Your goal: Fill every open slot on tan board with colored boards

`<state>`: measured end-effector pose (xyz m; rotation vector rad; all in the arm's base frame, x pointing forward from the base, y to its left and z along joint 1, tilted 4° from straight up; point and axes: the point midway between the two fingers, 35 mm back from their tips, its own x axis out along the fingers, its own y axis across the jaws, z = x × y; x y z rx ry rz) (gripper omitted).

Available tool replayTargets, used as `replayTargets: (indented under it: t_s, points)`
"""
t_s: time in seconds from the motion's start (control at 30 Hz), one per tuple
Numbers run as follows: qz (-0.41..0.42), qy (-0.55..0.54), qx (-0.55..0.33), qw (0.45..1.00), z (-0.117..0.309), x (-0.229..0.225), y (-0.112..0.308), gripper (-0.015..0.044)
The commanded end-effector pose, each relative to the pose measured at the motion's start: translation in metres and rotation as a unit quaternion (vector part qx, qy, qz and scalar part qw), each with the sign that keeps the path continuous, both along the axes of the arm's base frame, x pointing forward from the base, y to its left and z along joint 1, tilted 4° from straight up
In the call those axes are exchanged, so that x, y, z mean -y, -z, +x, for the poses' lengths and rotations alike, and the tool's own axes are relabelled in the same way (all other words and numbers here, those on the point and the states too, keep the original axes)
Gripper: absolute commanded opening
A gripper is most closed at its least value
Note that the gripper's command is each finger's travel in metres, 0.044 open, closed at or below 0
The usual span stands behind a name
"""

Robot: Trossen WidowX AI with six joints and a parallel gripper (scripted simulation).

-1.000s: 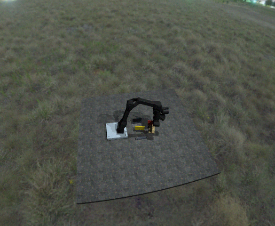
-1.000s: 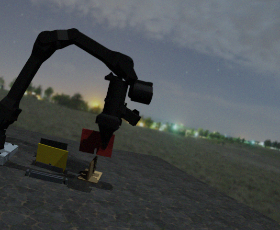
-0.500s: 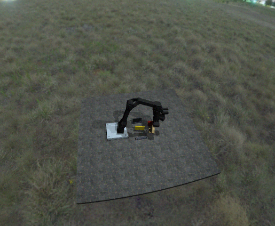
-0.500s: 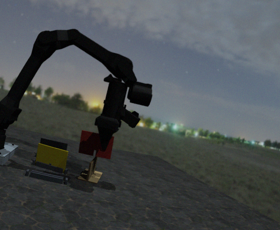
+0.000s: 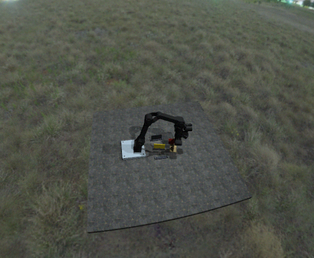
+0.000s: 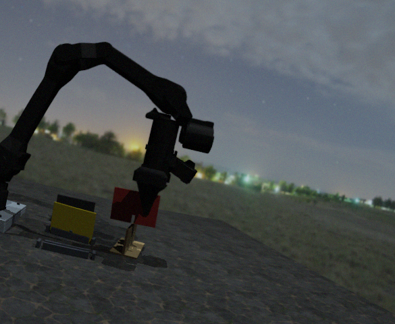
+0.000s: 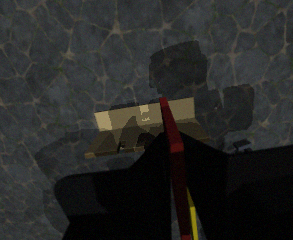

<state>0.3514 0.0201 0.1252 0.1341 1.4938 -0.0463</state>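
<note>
Gripper (image 5: 178,144) (image 6: 146,213) (image 7: 169,137) clamped on red bd. (image 5: 170,141) (image 6: 123,205) (image 7: 171,131), upright, notch down, at/above tan bd. (image 5: 174,148) (image 6: 130,234) (image 7: 106,142); not fully seated. Yellow bd. (image 5: 159,145) (image 6: 72,221) (image 7: 192,216) remains in holder (image 5: 154,149) (image 6: 69,234). Total slot qty. unclear.

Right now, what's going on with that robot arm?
The black robot arm has a flat red board in its gripper, upright with the notch facing down. It is over the standing tan board, crosswise to it, and doesn't look pushed down. A flat yellow board and a flat black one stand in holders.
</note>
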Motion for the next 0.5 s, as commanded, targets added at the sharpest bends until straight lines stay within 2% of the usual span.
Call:
replayTargets:
  t_s: [0.0,0.47]
  points:
    - [-0.001,0.003,-0.003,1.000,-0.0012,0.0003,0.0038,0.0000]
    - [-0.001,0.003,-0.003,1.000,-0.0008,-0.0001,0.0111,0.0000]
